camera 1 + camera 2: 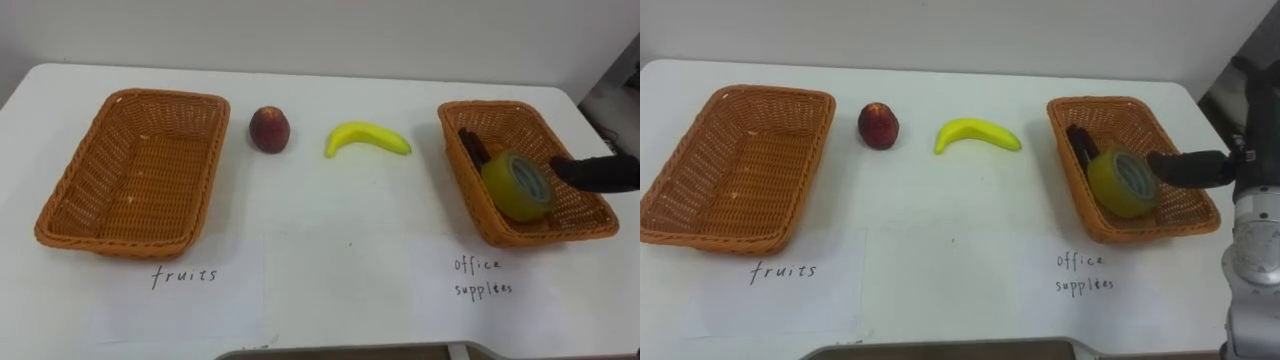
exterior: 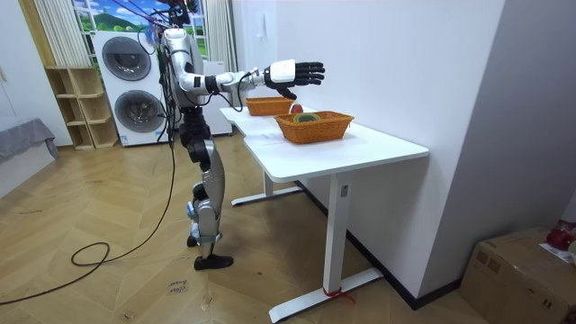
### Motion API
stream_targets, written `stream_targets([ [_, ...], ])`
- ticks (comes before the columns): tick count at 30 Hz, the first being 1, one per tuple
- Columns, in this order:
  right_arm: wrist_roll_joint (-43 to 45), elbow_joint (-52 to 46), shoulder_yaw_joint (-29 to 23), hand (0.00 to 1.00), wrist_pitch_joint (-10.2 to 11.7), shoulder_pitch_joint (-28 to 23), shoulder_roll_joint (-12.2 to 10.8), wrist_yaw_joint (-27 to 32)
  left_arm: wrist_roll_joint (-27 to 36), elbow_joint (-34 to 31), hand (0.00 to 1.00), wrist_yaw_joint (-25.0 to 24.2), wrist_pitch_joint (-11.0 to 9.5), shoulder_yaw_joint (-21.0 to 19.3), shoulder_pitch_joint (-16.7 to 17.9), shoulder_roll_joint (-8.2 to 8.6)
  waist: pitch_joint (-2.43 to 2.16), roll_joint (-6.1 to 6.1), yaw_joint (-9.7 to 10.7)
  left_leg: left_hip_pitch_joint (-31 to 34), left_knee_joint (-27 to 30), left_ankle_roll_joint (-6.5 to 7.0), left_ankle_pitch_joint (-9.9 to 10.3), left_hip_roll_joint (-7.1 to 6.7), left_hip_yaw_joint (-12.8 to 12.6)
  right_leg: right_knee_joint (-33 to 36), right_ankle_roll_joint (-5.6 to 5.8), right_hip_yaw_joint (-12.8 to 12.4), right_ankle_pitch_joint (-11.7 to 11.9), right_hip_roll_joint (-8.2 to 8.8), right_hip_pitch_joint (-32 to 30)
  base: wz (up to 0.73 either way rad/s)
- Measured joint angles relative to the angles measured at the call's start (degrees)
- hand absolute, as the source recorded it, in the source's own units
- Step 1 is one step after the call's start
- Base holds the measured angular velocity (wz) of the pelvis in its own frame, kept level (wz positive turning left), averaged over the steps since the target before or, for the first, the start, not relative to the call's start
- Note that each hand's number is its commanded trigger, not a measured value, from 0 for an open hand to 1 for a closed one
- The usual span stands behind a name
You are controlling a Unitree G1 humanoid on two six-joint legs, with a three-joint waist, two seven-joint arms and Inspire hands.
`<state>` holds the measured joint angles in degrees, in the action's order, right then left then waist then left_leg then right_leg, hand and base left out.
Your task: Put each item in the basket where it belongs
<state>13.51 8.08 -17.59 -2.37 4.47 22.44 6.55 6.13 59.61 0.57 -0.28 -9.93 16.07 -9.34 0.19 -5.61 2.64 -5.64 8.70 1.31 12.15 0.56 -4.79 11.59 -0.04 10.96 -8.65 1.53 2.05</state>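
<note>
Right edge of the frame: right hand (image 1: 600,172) over the office basket (image 1: 457,165), fingers straight and released, holding nothing. Inside that basket: tape roll (image 1: 517,187) and a dark pen-like item (image 1: 473,145). Not yet sorted, upper centre: peach (image 1: 270,129) and banana (image 1: 366,138), well apart from the empty fruit basket (image 1: 70,175) at the left.

Likely trouble: catching the wicker rim while pulling out and dragging or tipping the basket; nudging the round peach and sending it rolling toward the far table (image 1: 330,260) edge along the top.

Plenty of bare surface across the middle and bottom; tight only at the right, beside the table's corner.
</note>
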Motion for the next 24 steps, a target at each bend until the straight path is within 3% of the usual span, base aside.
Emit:
stream_targets([
  [8, 0.3, -0.5, 0.0, 0.0, 0.0, 0.7, 0.9, 0.3, -0.1, 0.0, 0.0, -0.1, 0.0, -0.1, -0.1, -0.19, -0.2, -0.33, 0.0, 0.0, 0.1, 0.02, 0.0, -0.06, -0.1, 0.1, 0.03, -0.1, 0.0, 0.05, 0.0, 0.0],
  [14, 1.7, -11.6, 0.0, 0.0, 0.0, 1.0, 2.3, 0.7, -1.0, 0.0, 0.0, 0.0, 0.0, 0.0, -0.5, -0.31, -0.16, -0.19, 0.0, 0.0, 0.0, 0.0, 0.0, 0.05, -0.1, 0.1, 0.02, -0.1, 0.0, -0.07, 0.0, 0.0],
  [24, 1.7, -15.4, 0.8, 0.0, 0.4, 1.3, 2.3, 3.5, -1.2, 0.0, 0.0, 1.7, 0.3, 1.6, -0.7, -0.86, 0.19, -1.15, -2.7, 0.0, -0.1, 0.01, 0.0, -0.06, -0.1, 0.2, 0.02, -0.1, 0.0, -0.01, 0.1, 0.0],
])
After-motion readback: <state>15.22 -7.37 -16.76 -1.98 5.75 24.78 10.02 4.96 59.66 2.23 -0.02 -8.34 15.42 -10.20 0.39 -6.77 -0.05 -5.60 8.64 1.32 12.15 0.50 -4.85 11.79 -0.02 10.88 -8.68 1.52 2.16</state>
